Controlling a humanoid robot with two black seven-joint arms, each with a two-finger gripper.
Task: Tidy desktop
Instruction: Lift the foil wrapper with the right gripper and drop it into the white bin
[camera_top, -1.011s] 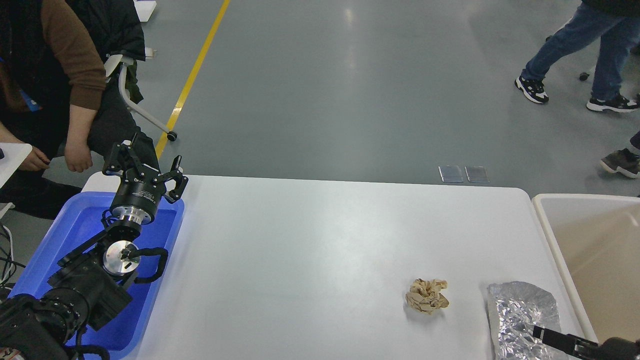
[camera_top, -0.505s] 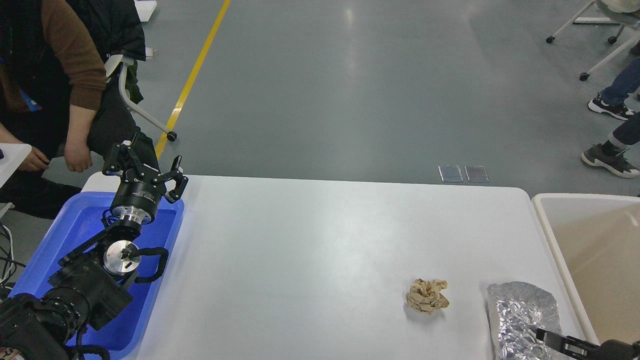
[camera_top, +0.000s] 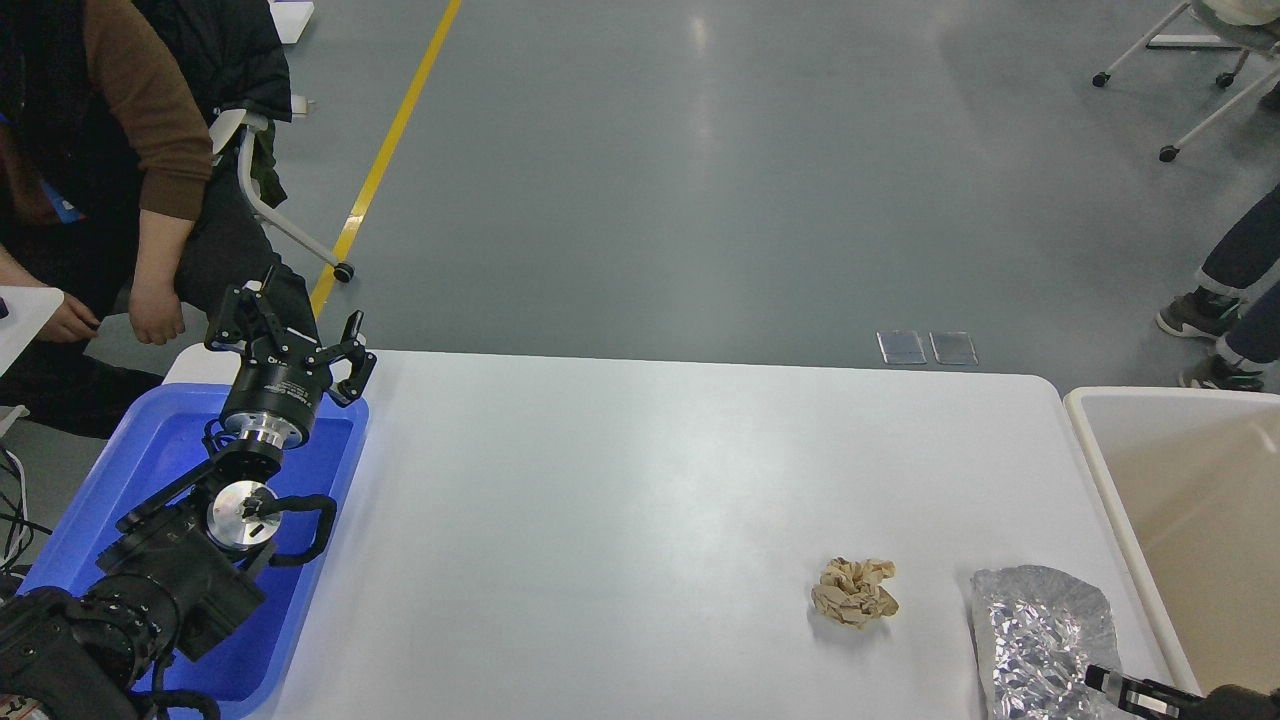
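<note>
The white desktop (camera_top: 620, 480) fills the middle of the head view. A crumpled brown paper ball (camera_top: 853, 592) lies on it at the front right. A crinkled silver foil bag (camera_top: 1040, 630) lies just right of the ball, at the front edge. My left gripper (camera_top: 292, 325) is open and empty, held above the far end of the blue tray (camera_top: 150, 460). Only the tip of my right gripper (camera_top: 1110, 682) shows at the bottom right, lying over the foil bag's near corner. Its fingers cannot be told apart.
A beige white-rimmed bin (camera_top: 1090, 450) stands against the desktop's right edge. A seated person (camera_top: 140, 150) is beyond the far left corner, with a chair behind. People's legs (camera_top: 1225, 290) show at the far right on the grey floor.
My right gripper tip has drawn back toward the bottom right corner, and the foil bag has shifted slightly left. The people at the far right have walked on. My left arm has not moved.
</note>
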